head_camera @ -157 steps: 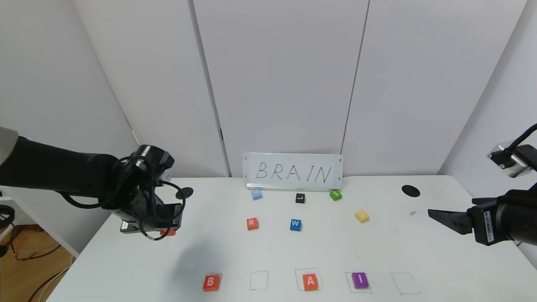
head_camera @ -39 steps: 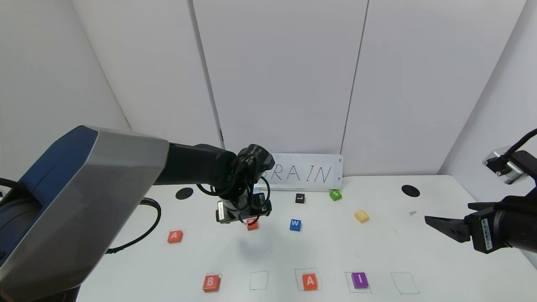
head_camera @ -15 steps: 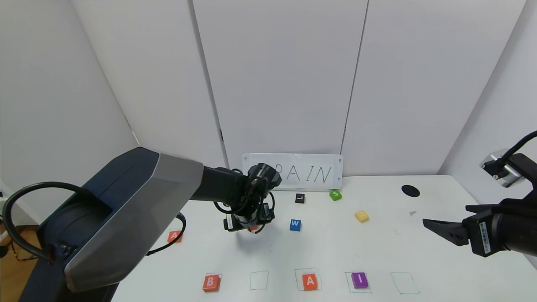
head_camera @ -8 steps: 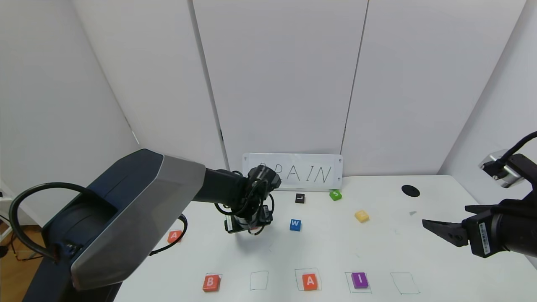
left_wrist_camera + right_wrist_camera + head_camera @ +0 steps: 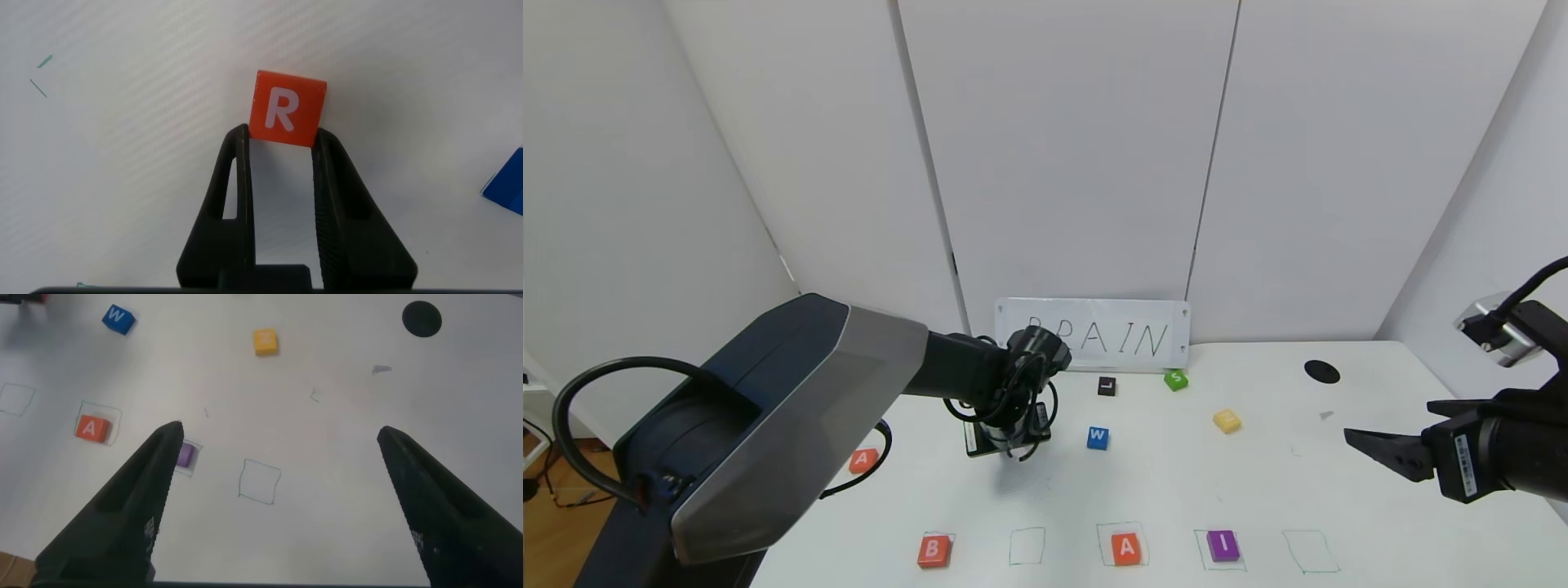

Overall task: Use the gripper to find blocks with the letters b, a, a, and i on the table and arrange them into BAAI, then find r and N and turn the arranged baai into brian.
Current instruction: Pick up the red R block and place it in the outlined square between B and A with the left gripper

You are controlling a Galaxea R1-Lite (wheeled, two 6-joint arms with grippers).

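I've lowered the left gripper (image 5: 282,139) over r (image 5: 286,109), mid-table left of the blue W block (image 5: 1098,438); its fingers are straddling the near edge, and I'm closing them now.

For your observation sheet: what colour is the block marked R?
Orange-red with a white letter; the R block shows best in the left wrist view.

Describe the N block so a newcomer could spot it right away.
Start at the BRAIN sign at the table's far edge. Below its right end sits a green S block; nearer and slightly right lies the N block, the only yellow one, its letter faint.
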